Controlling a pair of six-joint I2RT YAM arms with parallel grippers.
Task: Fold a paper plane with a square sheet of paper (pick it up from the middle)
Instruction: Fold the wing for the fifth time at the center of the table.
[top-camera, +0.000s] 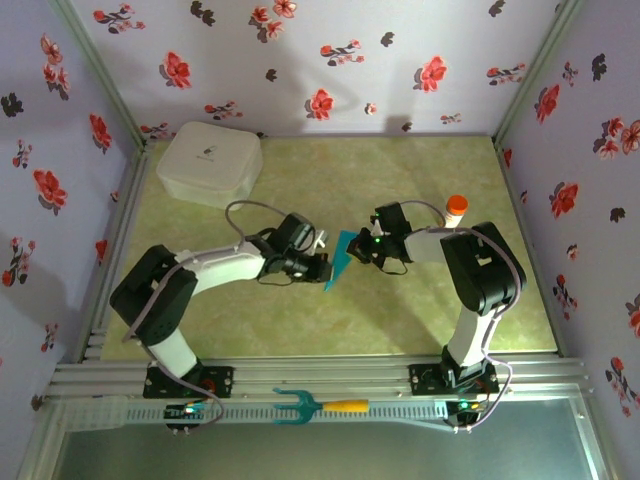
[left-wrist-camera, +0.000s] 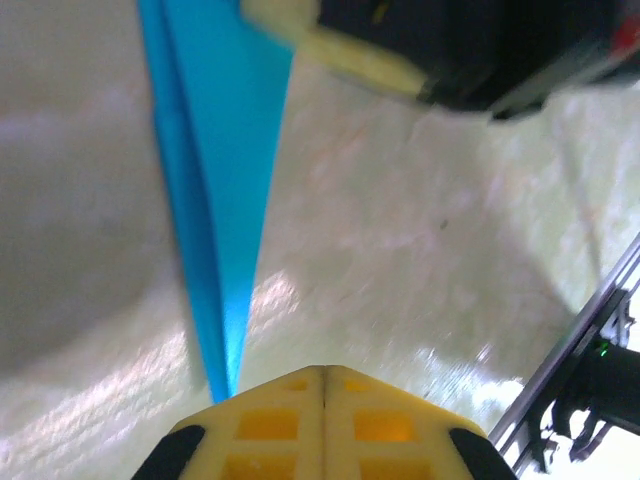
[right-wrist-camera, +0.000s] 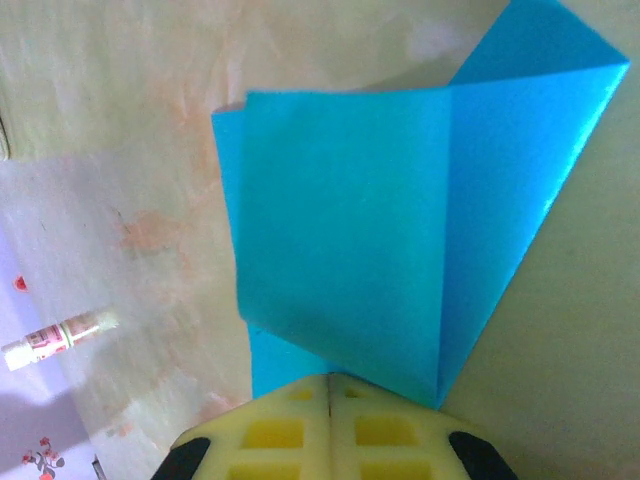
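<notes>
Gripping: right pincer (top-camera: 356, 250) (right-wrist-camera: 329, 378) has its yellow pads pressed together on the lower edge of the teal-blue paper (right-wrist-camera: 380, 230).
Left pincer (top-camera: 322, 267) (left-wrist-camera: 322, 372): pads closed flat against each other; the paper's narrow tip (left-wrist-camera: 225, 150) meets the outer edge of one pad, and I cannot tell whether it is pinched.
Paper position: mid-tabletop (top-camera: 400, 310), between the two pincers (top-camera: 338, 258), folded with a lengthwise crease, one end wide and the other tapering to a point.
White lidded box (top-camera: 210, 163): far left corner; a small dark mark on the lid, too small to read.
Orange-capped tube (top-camera: 456, 212) (right-wrist-camera: 58, 338): upright behind the right arm; red print on its label, blurred.
Teal fork tool (top-camera: 318, 406): yellow handle, lying on the front rail between the arm bases.
</notes>
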